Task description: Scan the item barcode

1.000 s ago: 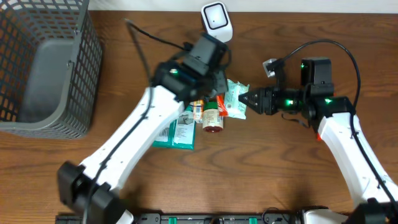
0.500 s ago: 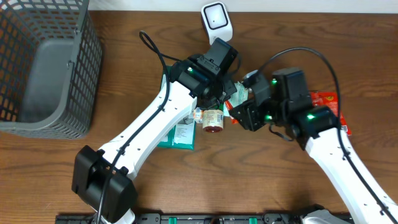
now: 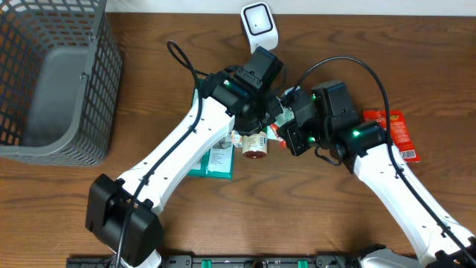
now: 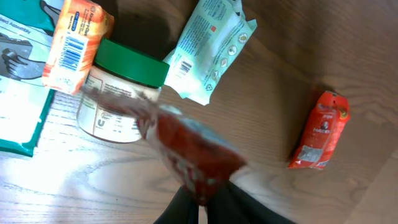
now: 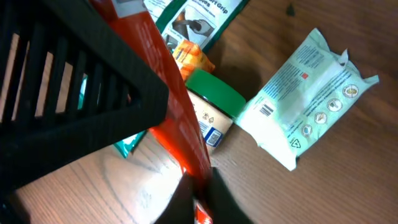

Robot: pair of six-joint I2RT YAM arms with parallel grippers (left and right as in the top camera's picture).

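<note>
Over the wooden table (image 3: pixel 149 246), left gripper (image 4: pixel 199 194) and right gripper (image 5: pixel 196 182) both pinch the red packet (image 4: pixel 193 146) — probably a handover; next, one lets go, then the far scanner (image 3: pixel 259 22).

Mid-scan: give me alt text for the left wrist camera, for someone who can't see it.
The left gripper pinches a blurred red packet above a wooden table. On the table lie a green-lidded jar on its side, an orange packet showing a barcode, a pale green wipes pack and, far right, a small red pouch.
</note>
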